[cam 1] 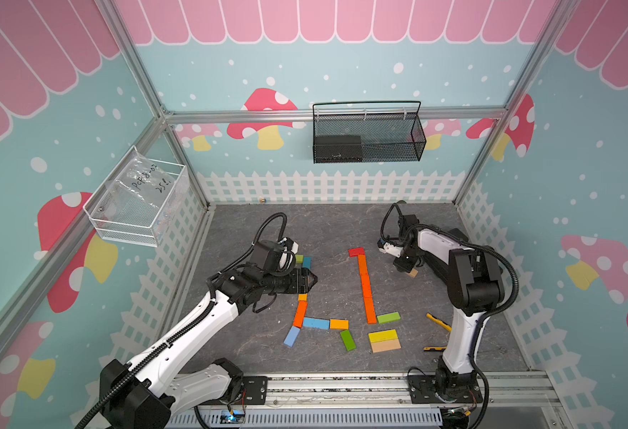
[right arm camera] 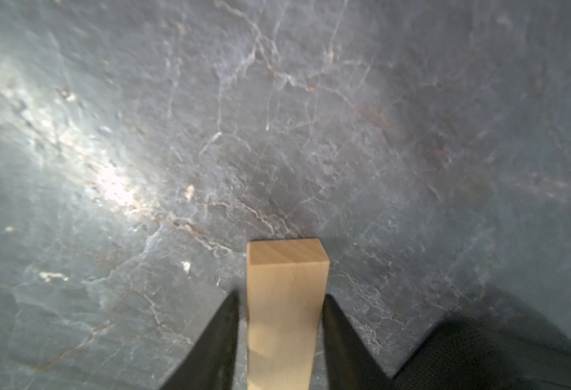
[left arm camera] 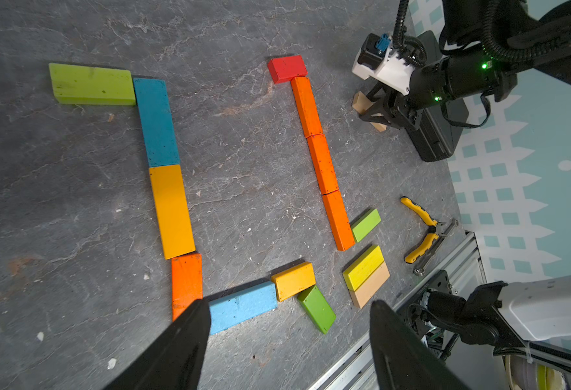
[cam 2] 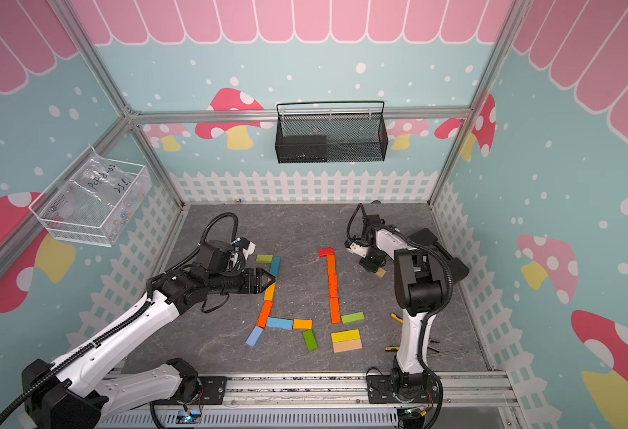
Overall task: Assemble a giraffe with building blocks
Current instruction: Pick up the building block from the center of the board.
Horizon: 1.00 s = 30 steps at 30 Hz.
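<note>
The tan block [right arm camera: 287, 304] is standing on edge on the grey table [cam 1: 323, 230], at about 2 o'clock from the table's middle in both top views. The right gripper [right arm camera: 280, 295] is straddling it, its fingers [right arm camera: 340, 331] lying close along the block's two sides. Whether they are truly pinching it, I cannot tell.

At 9 o'clock from this block, a row of three orange blocks [cam 1: 365, 289] is running from 12 to 6, with a red block [cam 1: 356, 252] capping its far end and a green block [cam 1: 388, 317] touching its near end. A yellow and tan pair [cam 1: 384, 341] is lying just beyond, at 6 o'clock.

Further toward 9 o'clock, a bent chain of blocks [cam 2: 269, 291] is lying flat. The left gripper [left arm camera: 287, 304] is hovering over it, fingers spread wide and holding nothing.

A black case [left arm camera: 436, 135] is sitting at 3 o'clock from the tan block, and yellow-handled pliers [cam 1: 439, 322] are lying at 5 o'clock.
</note>
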Each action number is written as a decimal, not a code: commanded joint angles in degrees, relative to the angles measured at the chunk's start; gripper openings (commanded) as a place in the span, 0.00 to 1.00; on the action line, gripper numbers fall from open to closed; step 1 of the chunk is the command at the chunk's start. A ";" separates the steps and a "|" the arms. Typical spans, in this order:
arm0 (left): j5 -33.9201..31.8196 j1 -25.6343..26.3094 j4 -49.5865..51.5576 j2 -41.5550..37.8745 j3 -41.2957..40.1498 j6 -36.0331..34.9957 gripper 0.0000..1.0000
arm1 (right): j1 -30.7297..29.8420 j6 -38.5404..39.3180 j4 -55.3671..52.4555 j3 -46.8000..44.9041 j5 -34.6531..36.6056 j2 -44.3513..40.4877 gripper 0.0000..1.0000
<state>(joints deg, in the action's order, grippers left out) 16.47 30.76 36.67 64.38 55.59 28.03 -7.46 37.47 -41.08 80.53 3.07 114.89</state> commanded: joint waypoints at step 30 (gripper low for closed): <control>-0.74 -0.97 0.49 1.37 2.85 -1.70 0.77 | -5.59 -101.30 -13.66 -9.49 9.93 -29.13 0.02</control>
<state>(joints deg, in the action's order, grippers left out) 16.08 30.11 37.04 65.69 56.82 27.62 -12.29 -42.41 -52.82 74.63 13.32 87.57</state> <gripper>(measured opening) 0.771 0.305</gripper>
